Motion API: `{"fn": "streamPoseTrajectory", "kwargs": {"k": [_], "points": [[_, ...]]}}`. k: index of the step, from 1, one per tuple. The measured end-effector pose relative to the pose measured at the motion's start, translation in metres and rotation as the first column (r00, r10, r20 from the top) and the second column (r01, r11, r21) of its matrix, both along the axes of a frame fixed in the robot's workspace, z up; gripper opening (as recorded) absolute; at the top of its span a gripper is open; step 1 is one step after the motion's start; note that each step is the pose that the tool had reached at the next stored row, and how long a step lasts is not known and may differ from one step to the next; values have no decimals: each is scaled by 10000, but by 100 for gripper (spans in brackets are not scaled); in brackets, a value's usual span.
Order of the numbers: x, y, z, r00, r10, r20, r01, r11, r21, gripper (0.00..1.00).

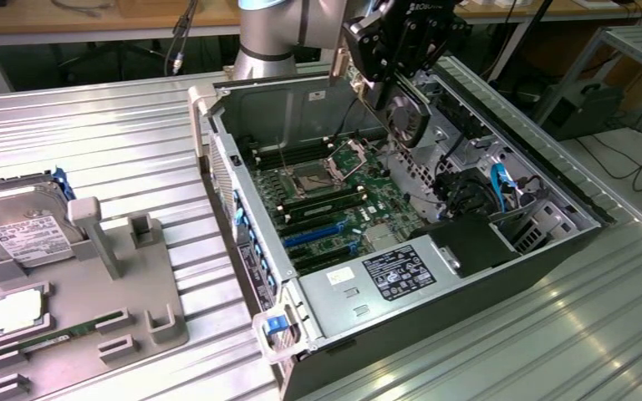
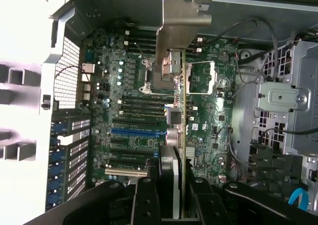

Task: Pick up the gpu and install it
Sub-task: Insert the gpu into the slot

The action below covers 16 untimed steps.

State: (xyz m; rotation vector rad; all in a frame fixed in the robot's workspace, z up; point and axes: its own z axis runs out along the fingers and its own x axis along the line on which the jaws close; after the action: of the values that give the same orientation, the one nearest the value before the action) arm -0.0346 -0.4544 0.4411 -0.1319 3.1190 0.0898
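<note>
My gripper (image 1: 397,83) hangs over the far end of the open computer case (image 1: 257,251), shut on the gpu (image 1: 407,119). The gpu is a dark card with a round fan, held on edge above the motherboard (image 1: 333,205). In the wrist view the gpu (image 2: 182,115) appears edge-on between my fingers (image 2: 145,200), its silver end bracket (image 2: 180,24) pointing toward the camera. It hovers above the motherboard (image 2: 129,115), over the area beside the CPU socket (image 2: 201,78), not touching any slot. The blue expansion slot (image 2: 136,132) lies to one side of the card.
A grey fixture (image 1: 109,309) on the exterior view's left holds a silver hard drive (image 1: 26,238), a CPU chip (image 1: 17,311) and a slim green memory stick (image 1: 48,341). Inside the case are a labelled power supply (image 1: 394,276), a drive cage (image 2: 290,106) and blue cables (image 1: 500,188).
</note>
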Motion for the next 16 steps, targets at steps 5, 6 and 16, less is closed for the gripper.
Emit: {"fn": "streamPoseTrajectory", "kwargs": {"k": [5,6,16], "points": [[0,0,0,9999,111,0,-111,9999,0,28],[0,0,0,9999,146,0,-146,9999,0,28],[0,0,0,9966,830,0,-830,9966,1,28]]}}
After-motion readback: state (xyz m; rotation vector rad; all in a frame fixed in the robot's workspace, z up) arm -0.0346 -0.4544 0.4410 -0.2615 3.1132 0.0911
